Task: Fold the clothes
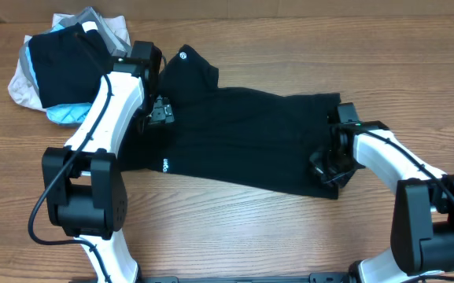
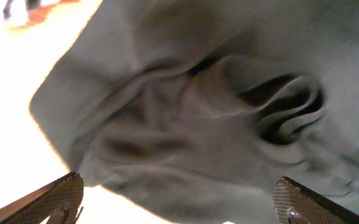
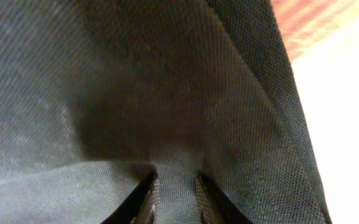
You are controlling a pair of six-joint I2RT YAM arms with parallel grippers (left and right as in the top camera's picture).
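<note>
Wood grain in a light brown runs lengthwise along the desk [image 1: 289, 236], which fills the overhead view to every edge; in the wrist views its bare parts wash out to a pale glare. A black shirt [image 1: 242, 141] lies spread flat across the middle of the desk. Its long axis runs from left to right, tilting from the far left down toward the near right. A narrower end with a small round white logo [image 1: 183, 55] points to the far-left corner. Tiny white lettering [image 1: 166, 165] sits near the shirt's near-left edge, too small to read. A pile [image 1: 53, 63] of black, pale blue, grey and beige garments lies at the far-left corner, just beside the shirt. The left gripper [image 1: 160, 114] hangs over the shirt's left end, where the cloth is rumpled into folds. Its jaws are spread wide with nothing between them [image 2: 179, 199]. The right gripper [image 1: 329, 161] is at the shirt's right end near the near edge, its jaws partly open around a narrow ridge of the black cloth [image 3: 176, 199].
</note>
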